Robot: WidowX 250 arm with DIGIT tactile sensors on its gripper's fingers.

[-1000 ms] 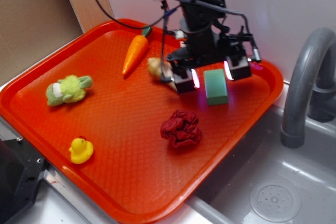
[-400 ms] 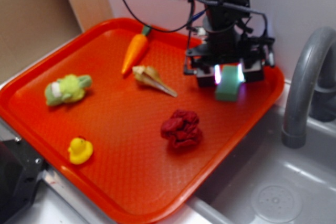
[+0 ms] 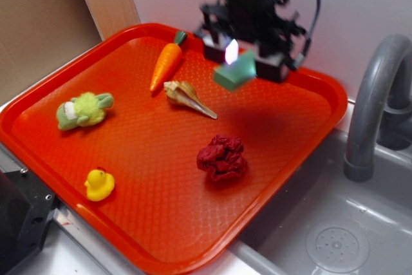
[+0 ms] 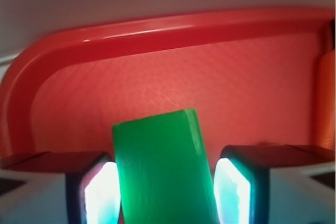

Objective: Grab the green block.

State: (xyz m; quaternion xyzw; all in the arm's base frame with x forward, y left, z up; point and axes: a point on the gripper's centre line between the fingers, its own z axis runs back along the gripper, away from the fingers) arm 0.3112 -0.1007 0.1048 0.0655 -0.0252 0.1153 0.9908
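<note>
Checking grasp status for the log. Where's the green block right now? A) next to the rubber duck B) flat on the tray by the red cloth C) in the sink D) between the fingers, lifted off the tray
D: the green block sits between the gripper fingers, raised above the orange tray.

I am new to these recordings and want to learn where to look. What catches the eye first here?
First, the flat mint-green block, held off the big orange-red plastic tray between the lit pads of the black gripper near the tray's far edge. Next come the small things lying on the tray: an orange toy carrot, a tan seashell, a crumpled dark-red cloth, a yellow rubber duck.
</note>
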